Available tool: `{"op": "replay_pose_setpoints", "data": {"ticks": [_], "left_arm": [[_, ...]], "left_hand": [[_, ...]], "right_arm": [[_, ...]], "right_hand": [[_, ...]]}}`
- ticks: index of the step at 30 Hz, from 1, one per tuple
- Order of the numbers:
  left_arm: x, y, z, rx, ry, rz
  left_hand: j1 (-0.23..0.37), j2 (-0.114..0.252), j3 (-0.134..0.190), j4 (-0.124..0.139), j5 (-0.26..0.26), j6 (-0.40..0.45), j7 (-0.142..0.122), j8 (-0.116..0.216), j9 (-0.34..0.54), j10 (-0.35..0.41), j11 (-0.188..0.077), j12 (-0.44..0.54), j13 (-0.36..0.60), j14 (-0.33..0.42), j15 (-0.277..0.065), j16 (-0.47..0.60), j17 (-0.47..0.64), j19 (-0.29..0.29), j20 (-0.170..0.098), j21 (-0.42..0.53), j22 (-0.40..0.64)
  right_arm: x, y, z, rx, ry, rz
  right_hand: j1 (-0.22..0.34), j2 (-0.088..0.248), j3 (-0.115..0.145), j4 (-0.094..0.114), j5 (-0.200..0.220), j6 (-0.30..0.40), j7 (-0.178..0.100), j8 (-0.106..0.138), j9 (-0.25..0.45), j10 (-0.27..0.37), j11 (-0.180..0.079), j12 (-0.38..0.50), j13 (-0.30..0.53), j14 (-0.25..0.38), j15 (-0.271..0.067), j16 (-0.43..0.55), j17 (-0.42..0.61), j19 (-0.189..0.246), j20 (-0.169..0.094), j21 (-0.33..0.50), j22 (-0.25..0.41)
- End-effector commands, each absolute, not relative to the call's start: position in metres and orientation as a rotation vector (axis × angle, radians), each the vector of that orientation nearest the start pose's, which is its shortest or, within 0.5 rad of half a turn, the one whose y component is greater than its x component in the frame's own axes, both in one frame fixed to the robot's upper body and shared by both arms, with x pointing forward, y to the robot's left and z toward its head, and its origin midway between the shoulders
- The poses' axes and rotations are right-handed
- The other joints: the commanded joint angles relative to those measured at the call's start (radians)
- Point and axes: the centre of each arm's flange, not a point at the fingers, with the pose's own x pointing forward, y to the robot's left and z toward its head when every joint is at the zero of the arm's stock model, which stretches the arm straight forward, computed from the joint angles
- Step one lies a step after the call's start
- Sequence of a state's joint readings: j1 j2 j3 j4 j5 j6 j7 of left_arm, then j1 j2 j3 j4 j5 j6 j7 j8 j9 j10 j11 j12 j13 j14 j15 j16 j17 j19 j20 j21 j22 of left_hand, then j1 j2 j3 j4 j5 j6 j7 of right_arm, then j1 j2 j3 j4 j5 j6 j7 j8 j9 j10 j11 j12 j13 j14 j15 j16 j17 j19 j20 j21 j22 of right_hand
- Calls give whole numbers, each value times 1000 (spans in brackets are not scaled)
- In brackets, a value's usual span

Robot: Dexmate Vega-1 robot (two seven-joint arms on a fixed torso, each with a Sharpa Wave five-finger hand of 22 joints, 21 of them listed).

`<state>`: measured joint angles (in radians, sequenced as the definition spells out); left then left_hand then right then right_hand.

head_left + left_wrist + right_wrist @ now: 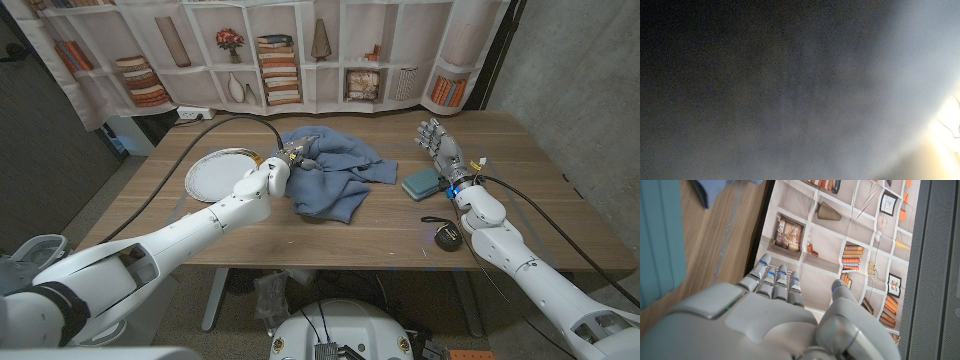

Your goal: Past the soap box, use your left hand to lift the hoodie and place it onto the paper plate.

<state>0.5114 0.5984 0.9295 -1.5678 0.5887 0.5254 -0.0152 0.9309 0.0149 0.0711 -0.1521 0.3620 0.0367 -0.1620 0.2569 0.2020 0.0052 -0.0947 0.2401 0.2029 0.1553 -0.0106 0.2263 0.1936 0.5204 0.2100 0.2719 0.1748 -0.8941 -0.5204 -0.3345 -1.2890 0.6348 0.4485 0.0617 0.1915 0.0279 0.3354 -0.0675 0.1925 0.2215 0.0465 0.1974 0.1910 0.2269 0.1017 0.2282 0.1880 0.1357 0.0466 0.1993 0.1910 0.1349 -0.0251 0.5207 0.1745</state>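
A blue hoodie [335, 172] lies crumpled on the middle of the wooden table. My left hand [283, 166] is at its left edge, fingers still mostly open over the cloth. In the left wrist view there is just a blurred grey-blue surface very close to the lens. A white paper plate [213, 174] sits just left of that hand. The teal soap box [422, 181] lies right of the hoodie. My right hand [440, 142] stands behind the soap box with fingers apart and nothing in it; the right wrist view shows its back [770, 315], the soap box [657, 235] and a hoodie corner [715, 187].
A small black round object [447, 237] lies near the table's front edge by my right forearm. A black cable [215, 125] runs across the back left of the table. A bookshelf-print backdrop [300, 50] hangs behind.
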Motion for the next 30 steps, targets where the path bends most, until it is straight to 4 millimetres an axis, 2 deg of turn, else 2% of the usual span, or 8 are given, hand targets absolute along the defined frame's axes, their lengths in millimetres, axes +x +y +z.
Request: {"op": "replay_pose_setpoints", "data": {"ticks": [1, 4, 7, 10, 15, 18, 27, 30], "left_arm": [[660, 153, 13, 1503, -411, 94], [660, 152, 13, 1491, -405, 90], [660, 153, 13, 1474, -406, 90], [660, 154, 13, 1450, -418, 104], [657, 155, 13, 1409, -442, 130], [656, 155, 13, 1392, -454, 140], [656, 156, 11, 1354, -436, 154], [658, 156, 11, 1353, -374, 119]], "left_hand": [[71, 35, 31, -16, -18, 41, 0, 14, 5, 32, 2, 15, 4, 27, -2, 6, 7, 36, 2, 7, 6], [128, 53, 53, -16, -46, 74, 12, 20, 8, 53, -3, 20, 8, 52, -10, 9, 12, 89, -6, 16, 6], [168, 62, 67, -15, -75, 83, 18, 18, 11, 74, 4, 27, 14, 72, -3, 11, 15, 147, -11, 28, 4], [226, 76, 89, -12, -118, 115, 34, 24, 19, 110, 17, 43, 29, 130, 0, 25, 21, 250, -23, 49, 2], [311, 91, 122, -8, -165, 213, 45, 60, 41, 175, 4, 76, 62, 242, -28, 57, 39, 425, -80, 86, 2], [355, 91, 140, -6, -176, 286, 52, 90, 59, 238, 0, 110, 93, 327, -52, 85, 56, 534, -142, 115, 2], [446, 109, 194, -8, -181, 430, 66, 163, 106, 324, 10, 164, 164, 456, -87, 142, 128, 616, -205, 117, -1], [455, 113, 201, -5, -181, 437, 65, 170, 115, 329, 8, 169, 177, 485, -94, 155, 141, 628, -210, 120, 0]], "right_arm": [[634, -309, -34, 30, -703, 196], [634, -309, -34, 24, -691, 199], [633, -309, -33, 19, -685, 201], [633, -309, -32, 20, -687, 201], [633, -309, -31, 21, -687, 204], [633, -309, -31, 18, -687, 207], [635, -309, -33, 19, -679, 211], [635, -309, -33, 20, -675, 212]], "right_hand": [[7, 2, 2, -5, 0, 2, -5, 1, 2, 4, 0, -5, 3, 5, 5, 0, 3, 9, 13, -5, 3], [7, 2, 1, -6, -1, 0, -7, 0, 2, 4, 0, -5, 3, 5, 3, 0, 3, 25, 43, -4, 3], [7, -1, -1, -7, -1, -4, -8, -1, 2, 1, 10, -7, 3, 5, 3, 0, 3, 33, 46, -4, 3], [6, -1, -1, -8, -1, -4, -7, -1, 2, 1, 8, -7, 3, 6, 6, 0, 3, 35, 43, -5, 3], [7, -1, -2, -8, -1, -4, -7, -1, 2, 2, 8, -6, 3, 7, 7, 0, 3, 38, 41, -6, 3], [7, -1, -2, -8, -2, -3, -7, -1, 2, 2, 8, -6, 3, 7, 7, 0, 3, 38, 41, -7, 3], [7, -1, -3, -9, -2, -4, -7, -1, 2, 2, 8, -6, 3, 10, 6, 1, 3, 49, 47, -7, 2], [7, -2, -3, -10, -2, -5, -7, -1, 2, 2, 7, -6, 3, 11, 6, 1, 3, 54, 49, -7, 2]]}}
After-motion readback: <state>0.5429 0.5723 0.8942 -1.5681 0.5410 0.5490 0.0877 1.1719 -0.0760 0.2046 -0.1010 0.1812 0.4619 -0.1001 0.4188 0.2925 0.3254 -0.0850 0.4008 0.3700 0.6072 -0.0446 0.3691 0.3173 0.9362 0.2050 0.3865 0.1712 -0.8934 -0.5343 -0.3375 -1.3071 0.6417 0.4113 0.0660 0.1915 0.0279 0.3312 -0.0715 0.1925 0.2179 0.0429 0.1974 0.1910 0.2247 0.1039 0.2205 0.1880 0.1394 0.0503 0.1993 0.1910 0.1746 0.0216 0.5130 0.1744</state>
